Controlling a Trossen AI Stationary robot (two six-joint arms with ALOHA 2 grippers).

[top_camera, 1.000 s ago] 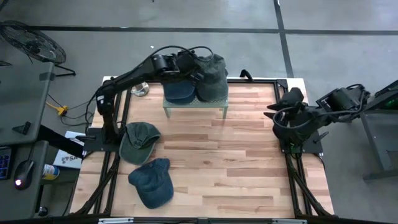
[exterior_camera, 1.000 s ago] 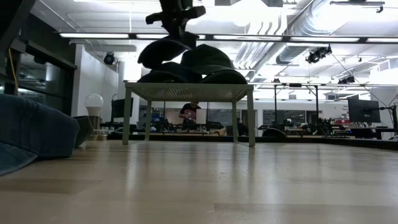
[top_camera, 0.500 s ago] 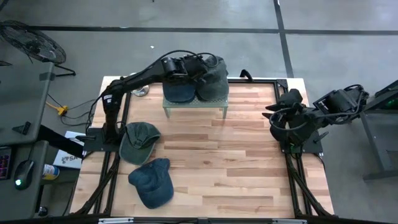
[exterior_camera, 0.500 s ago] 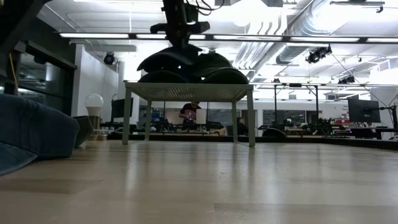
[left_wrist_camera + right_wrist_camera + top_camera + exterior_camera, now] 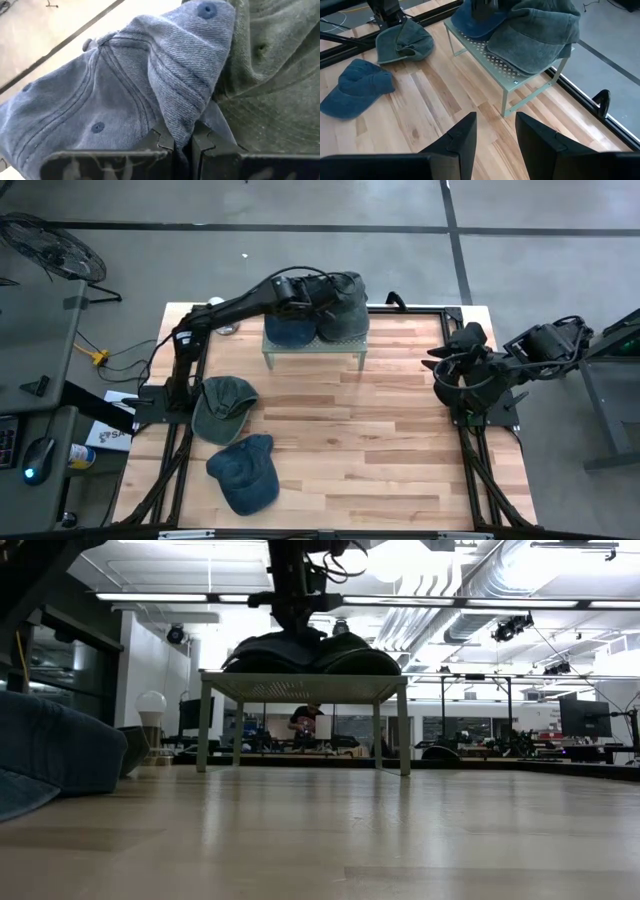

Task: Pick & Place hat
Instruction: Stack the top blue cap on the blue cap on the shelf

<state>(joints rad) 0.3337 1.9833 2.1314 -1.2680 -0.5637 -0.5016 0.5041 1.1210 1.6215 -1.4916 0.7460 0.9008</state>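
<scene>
A blue denim cap lies on the small green mesh stand at the table's far edge, beside a green cap on the same stand. My left gripper is above the blue cap's crown and shut on it; the low view shows it coming down with the cap. My right gripper waits open at the table's right edge, its fingers apart in the right wrist view. My left gripper pinches a raised fold of the blue cap's crown between its two fingers. The fold runs up to the top button. The fingers come from above, pointing down. The cap's underside rests on the stand's top.
A second green cap and a second blue cap lie on the wood near the table's left side. Bare wood spans the table's middle and right. The left arm's base and black frame rails run along the left edge.
My left gripper has moved down and a little toward the table's right, staying shut on the blue cap. The cap was still being lowered a second ago; it is now on the stand beside the green cap.
</scene>
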